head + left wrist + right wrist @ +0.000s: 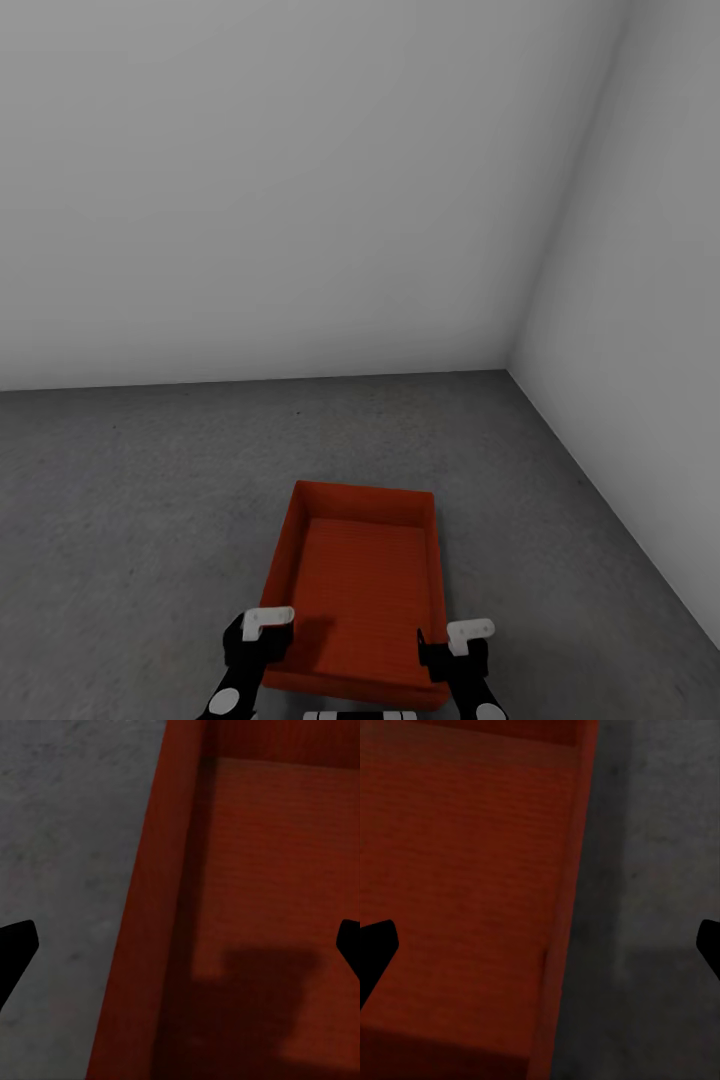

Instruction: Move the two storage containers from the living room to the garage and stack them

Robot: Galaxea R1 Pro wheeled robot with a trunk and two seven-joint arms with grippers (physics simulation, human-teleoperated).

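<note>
I have both arms reaching down at the near end of the storage container [362, 590], left tool [262, 640] over its left wall, right tool [455, 655] over its right wall, each spread wide astride that wall. The container sits on the garage floor [130, 500], long axis running away from me toward the wall [300, 200].

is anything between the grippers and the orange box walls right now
Nothing visible. The left gripper straddles the left wall of the orange box, and the right gripper straddles its right wall. Both are open, with only the walls and grey floor between their fingers.
</note>
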